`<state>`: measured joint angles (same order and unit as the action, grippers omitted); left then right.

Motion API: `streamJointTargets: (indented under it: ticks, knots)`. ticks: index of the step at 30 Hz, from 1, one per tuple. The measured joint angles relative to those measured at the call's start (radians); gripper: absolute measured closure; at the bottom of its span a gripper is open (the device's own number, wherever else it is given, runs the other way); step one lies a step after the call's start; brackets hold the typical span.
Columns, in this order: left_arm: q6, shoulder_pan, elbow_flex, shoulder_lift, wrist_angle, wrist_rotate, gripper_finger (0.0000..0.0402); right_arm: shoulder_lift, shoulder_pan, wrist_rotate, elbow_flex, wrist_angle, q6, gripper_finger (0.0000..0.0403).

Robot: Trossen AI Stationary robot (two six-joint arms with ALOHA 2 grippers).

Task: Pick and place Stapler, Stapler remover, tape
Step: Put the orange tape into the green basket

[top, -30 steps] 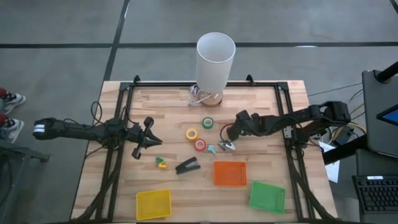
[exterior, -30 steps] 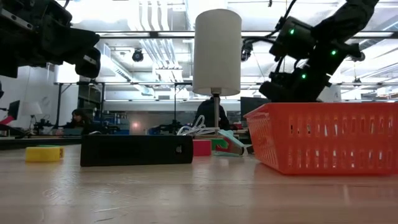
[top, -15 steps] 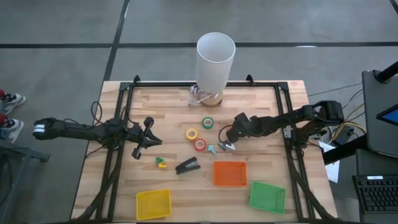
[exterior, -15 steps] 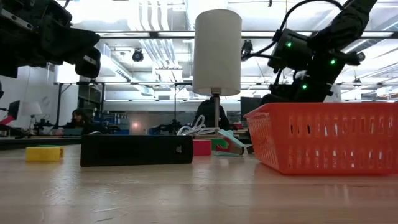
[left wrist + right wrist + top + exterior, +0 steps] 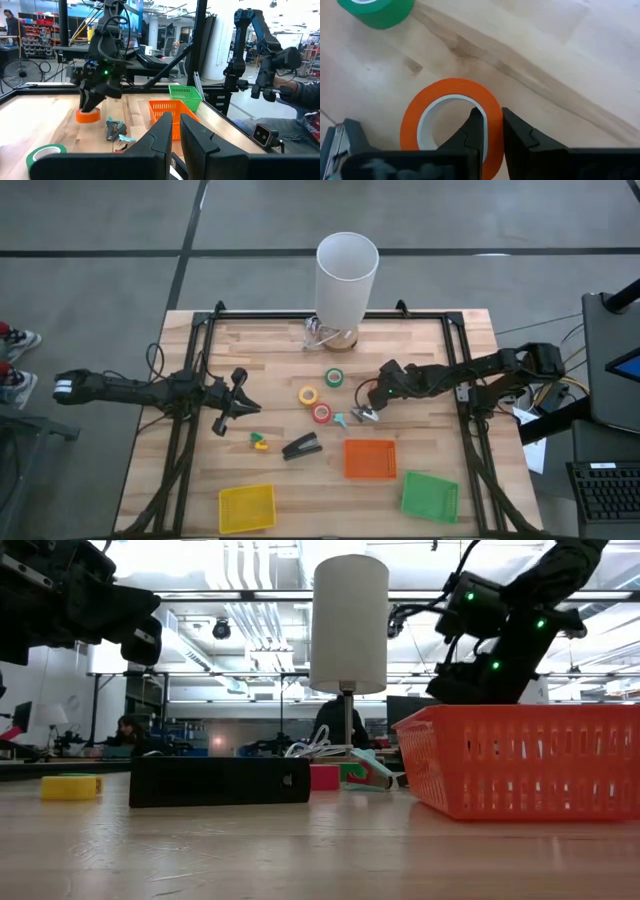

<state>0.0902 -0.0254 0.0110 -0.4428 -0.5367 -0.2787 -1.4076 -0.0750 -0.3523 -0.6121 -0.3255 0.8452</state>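
High view showed the right end effector (image 5: 366,393) low over the wooden surface (image 5: 420,350), its nearly closed fingers pinching the wall of an orange tape roll (image 5: 451,120). Green tape (image 5: 334,377), yellow tape (image 5: 308,394) and red tape (image 5: 321,413) lay nearby, the stapler (image 5: 301,447) below them. Left end effector (image 5: 236,402) hovered closed, well apart

The table (image 5: 420,345) is pale wood with a black frame. On it lie a green tape roll (image 5: 334,377), a yellow one (image 5: 308,394), a red-orange one (image 5: 321,413) and an orange one (image 5: 451,129) with a white core. The stapler (image 5: 301,447) is black. The baskets are orange (image 5: 370,459), green (image 5: 430,496) and yellow (image 5: 247,508). A white cylinder (image 5: 346,277) stands at the far edge.
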Motion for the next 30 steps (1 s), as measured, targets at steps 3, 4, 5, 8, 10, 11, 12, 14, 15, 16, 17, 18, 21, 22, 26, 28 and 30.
streamJointTargets:
  ticks: [3, 4, 5, 8, 10, 11, 12, 14, 15, 16, 17, 18, 21, 22, 26, 28, 30]
  knots:
    - [0.0, 0.0, 0.0, 0.0, 0.0, 0.0, 0.0362, 0.077, 0.005, 0.047, 0.0, -0.059, 0.0, 0.0366]
    - [0.0, 0.0, 0.0, 0.0, 0.0, 0.0, 0.0362, 0.105, 0.014, 0.073, 0.0, -0.078, -0.004, 0.0366]
    - [0.0, 0.0, 0.0, 0.0, 0.0, 0.0, 0.0362, 0.129, 0.028, 0.091, 0.0, -0.096, -0.004, 0.0365]
    - [0.0, 0.0, 0.0, 0.0, 0.0, 0.0, 0.0362, 0.202, 0.095, 0.139, 0.0, -0.116, 0.014, 0.0363]
    - [0.0, 0.0, 0.0, 0.0, 0.0, 0.0, 0.0362, 0.243, 0.154, 0.158, 0.0, -0.121, 0.029, 0.0363]
    - [0.0, 0.0, 0.0, 0.0, 0.0, 0.0, 0.0362, 0.262, 0.188, 0.159, 0.0, -0.124, 0.048, 0.0363]
    - [0.0, 0.0, 0.0, 0.0, 0.002, 0.0, 0.0362, 0.279, 0.224, 0.16, 0.0, -0.128, 0.07, 0.0364]
    - [0.0, 0.0, 0.0, 0.0, 0.003, 0.0, 0.0362, 0.306, 0.303, 0.162, 0.0, -0.13, 0.101, 0.0364]
    - [0.0, 0.0, 0.0, 0.0, 0.005, 0.0, 0.0362, 0.314, 0.345, 0.162, -0.001, -0.13, 0.116, 0.0363]
    - [0.0, 0.0, 0.0, 0.0, 0.006, 0.0, 0.0362, 0.322, 0.389, 0.163, -0.001, -0.131, 0.127, 0.0363]
    - [0.0, 0.0, 0.0, 0.0, 0.006, 0.0, 0.0362, 0.326, 0.435, 0.162, -0.001, -0.131, 0.134, 0.0362]
    - [0.0, 0.0, 0.0, 0.0, 0.006, 0.0, 0.0362, 0.328, 0.483, 0.163, -0.001, -0.127, 0.143, 0.0362]
    - [0.0, 0.0, 0.0, 0.0, 0.006, 0.0, 0.0362, 0.326, 0.628, 0.16, -0.001, -0.113, 0.189, 0.0361]
    - [0.0, 0.0, 0.0, 0.0, 0.006, 0.0, 0.0362, 0.321, 0.674, 0.152, -0.001, -0.094, 0.212, 0.0361]
    - [0.0, 0.0, 0.0, 0.0, 0.007, 0.0, 0.0362, 0.293, 0.831, 0.127, -0.001, -0.027, 0.324, 0.0361]
    - [0.0, 0.0, 0.0, 0.0, 0.007, 0.0, 0.0362, 0.278, 0.889, 0.12, -0.006, -0.028, 0.405, 0.0361]
    - [0.0, 0.0, 0.0, 0.0, 0.007, 0.0, 0.0362, 0.251, 0.935, 0.115, -0.02, -0.041, 0.478, 0.0361]
